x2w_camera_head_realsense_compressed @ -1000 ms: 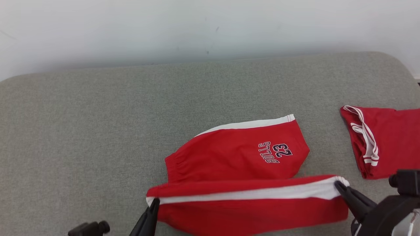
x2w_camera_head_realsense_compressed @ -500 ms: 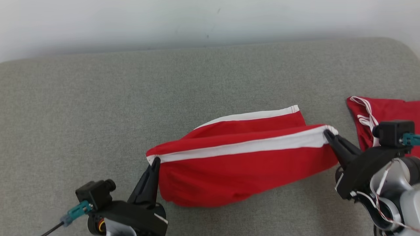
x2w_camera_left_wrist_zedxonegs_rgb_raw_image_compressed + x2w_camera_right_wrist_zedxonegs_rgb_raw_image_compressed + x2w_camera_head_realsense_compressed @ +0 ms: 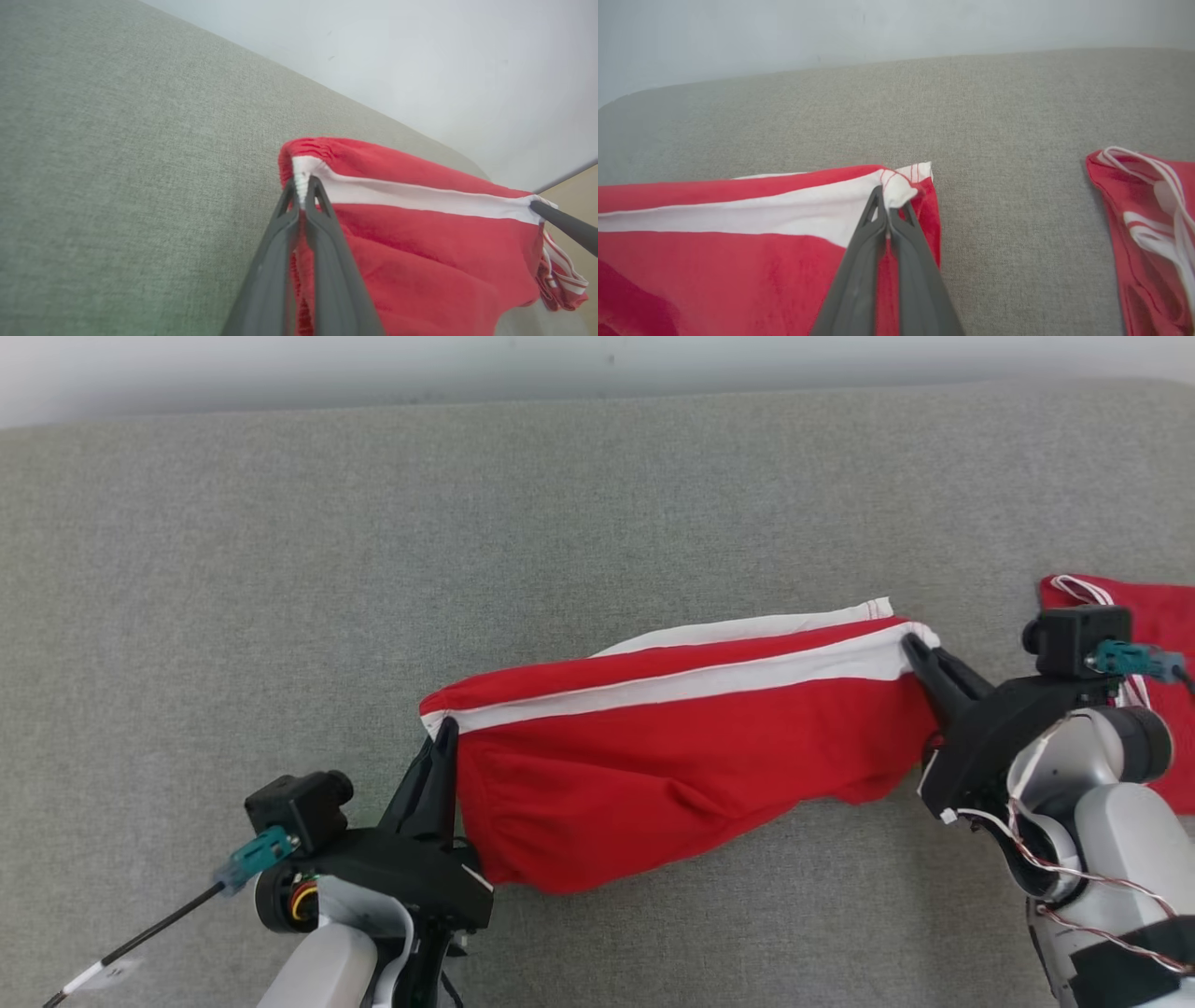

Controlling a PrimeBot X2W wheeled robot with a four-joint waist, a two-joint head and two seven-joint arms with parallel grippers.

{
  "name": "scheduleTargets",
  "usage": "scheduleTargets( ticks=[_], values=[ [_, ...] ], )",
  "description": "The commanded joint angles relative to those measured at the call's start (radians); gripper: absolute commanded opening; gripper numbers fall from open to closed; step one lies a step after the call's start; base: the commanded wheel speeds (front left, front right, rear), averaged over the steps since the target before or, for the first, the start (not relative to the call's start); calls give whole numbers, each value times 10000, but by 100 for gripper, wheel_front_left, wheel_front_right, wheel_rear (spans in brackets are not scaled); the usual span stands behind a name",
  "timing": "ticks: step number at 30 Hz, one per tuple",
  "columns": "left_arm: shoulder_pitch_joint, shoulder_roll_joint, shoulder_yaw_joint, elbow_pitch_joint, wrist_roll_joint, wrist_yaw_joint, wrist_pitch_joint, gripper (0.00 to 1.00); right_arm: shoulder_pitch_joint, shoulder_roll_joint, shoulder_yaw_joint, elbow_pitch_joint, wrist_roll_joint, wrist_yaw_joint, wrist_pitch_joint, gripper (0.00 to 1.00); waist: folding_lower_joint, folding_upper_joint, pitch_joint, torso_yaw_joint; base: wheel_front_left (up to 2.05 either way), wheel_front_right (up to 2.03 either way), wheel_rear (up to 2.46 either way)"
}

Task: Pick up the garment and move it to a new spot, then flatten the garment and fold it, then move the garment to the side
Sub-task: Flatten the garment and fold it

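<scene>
Red cloth with a white stripe [image 3: 709, 683] sits between the closed fingers of the left gripper [image 3: 303, 183]. They pinch the gathered waist end of the shorts [image 3: 672, 775], right where the stripe begins. The right gripper [image 3: 888, 204] is also closed, and it holds the other end of the same stripe at the hem corner.

Between the two grippers the striped edge is pulled nearly straight. It runs from the lower left to the upper right in the head view. The red body of the shorts hangs from this edge toward the robot in loose folds, and its lower part seems to rest on the grey cushion [image 3: 373, 523]. Behind the held edge a second layer with its own white band shows a little.

The shorts are near the middle of the cushion. A second red garment [image 3: 1167, 635] with white trim lies on the cushion to the right, apart from the shorts and just behind the right wrist. A pale wall [image 3: 878, 28] stands beyond the cushion.
</scene>
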Motion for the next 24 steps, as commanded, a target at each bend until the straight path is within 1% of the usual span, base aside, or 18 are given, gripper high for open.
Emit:
scheduleTargets(
  ticks=[1, 2, 3, 4, 7, 14, 22, 24],
  values=[
    [-261, -73, -50, 248, 190, 77, -76, 3, -264, 78, 49, 339, -120, -24, -61, 19, -2, -1, 82, 57, 0, 0, 0],
    [-342, -92, -76, 395, 246, 127, -60, 29, -379, 102, 78, 535, -167, -24, -81, 54, -2, -1, 95, 62, 0, 0, 0],
    [-434, -99, -123, 537, 307, 127, -54, 78, -447, 144, 86, 738, -182, -24, -80, 100, -2, -1, 101, 64, 0, 0, 0],
    [-514, -119, -147, 676, 318, 168, -48, 100, -539, 182, 143, 936, -248, -24, -63, 100, -2, -1, 105, 63, 0, 0, 0],
    [-696, -175, -220, 1026, 340, 204, -3, 100, -788, 219, 228, 1389, -331, -24, -57, 100, -2, -1, 82, 62, 0, 0, 0],
    [-768, -171, -302, 1392, 481, 210, -197, 100, -1003, 160, 335, 1776, -315, -24, -430, 100, -2, -1, -130, 83, 0, 0, 0],
    [-67, 148, -303, 1203, 901, 245, -930, 100, -434, 35, 132, 1864, -251, -24, -282, 100, -2, -1, -989, 76, 0, 0, 0],
    [226, 277, -260, 1024, 1081, 335, -1111, 100, -218, 86, -10, 1859, -223, -24, -263, 100, -2, -1, -1250, 69, 0, 0, 0]
  ],
)
